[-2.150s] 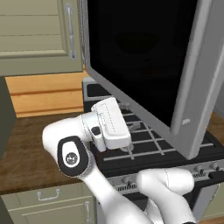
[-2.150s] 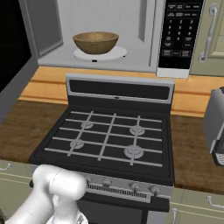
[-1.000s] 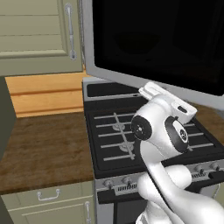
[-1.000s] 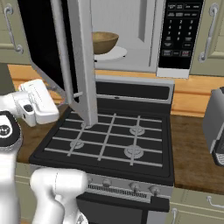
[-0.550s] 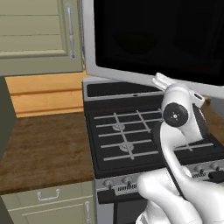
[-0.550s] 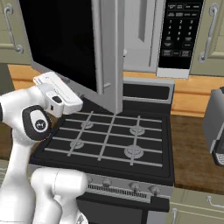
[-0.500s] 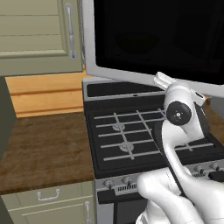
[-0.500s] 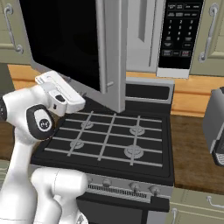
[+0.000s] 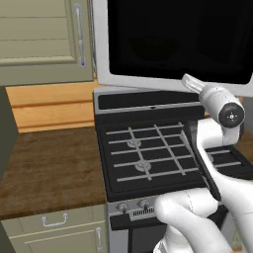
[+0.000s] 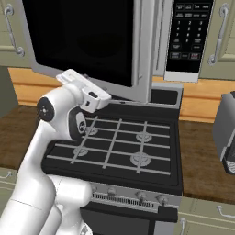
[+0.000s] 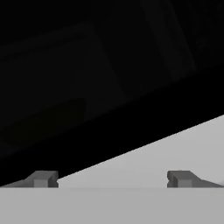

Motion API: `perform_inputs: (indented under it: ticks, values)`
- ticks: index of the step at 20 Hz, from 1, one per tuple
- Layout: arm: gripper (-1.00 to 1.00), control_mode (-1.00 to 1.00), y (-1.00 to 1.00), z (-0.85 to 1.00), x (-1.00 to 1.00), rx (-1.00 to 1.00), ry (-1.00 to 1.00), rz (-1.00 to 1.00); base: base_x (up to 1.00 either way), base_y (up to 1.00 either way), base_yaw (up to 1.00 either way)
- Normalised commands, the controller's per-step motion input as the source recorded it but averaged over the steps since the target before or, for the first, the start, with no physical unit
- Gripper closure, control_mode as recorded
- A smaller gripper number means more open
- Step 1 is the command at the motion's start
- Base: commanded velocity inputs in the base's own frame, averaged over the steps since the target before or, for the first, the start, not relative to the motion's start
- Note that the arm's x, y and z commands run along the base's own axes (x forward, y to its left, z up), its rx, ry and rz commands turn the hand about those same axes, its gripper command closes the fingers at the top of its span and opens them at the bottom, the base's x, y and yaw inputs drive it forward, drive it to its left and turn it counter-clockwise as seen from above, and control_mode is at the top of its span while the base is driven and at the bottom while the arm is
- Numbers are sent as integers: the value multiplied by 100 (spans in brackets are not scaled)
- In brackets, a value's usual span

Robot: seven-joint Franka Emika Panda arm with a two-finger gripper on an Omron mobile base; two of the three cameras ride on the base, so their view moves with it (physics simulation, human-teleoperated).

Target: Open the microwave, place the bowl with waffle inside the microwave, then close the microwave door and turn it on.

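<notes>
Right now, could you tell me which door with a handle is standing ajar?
The microwave door, with its big black window; the olive cabinet doors beside it sit flush and closed.

microwave door (image 10: 85, 39) above stove (image 10: 119, 147) (left of button panel (image 10: 187, 34)), arm (image 10: 59, 119) below

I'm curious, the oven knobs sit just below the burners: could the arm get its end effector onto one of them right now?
Probably yes. The end effector is open, holding nothing, up against the microwave door; the stove knobs sit uncovered below, though the arm must swing down.
</notes>
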Motion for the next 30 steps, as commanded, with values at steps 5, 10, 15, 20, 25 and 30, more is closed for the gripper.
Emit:
perform_inputs:
  ticks: [5,10,15,20,25,30]
  values:
    - [-100,-100,-6,11,54,2,4,13,0,0,0]
    - [-100,-100,-1,30,32,0,8,1,0,0,0]
    - [-100,-100,0,28,19,0,6,0,0,0,0]
    - [-100,-100,-4,2,30,0,1,2,0,0,0]
    - [-100,-100,-2,0,22,0,0,2,0,0,0]
    - [-100,-100,0,0,20,0,0,0,0,0,0]
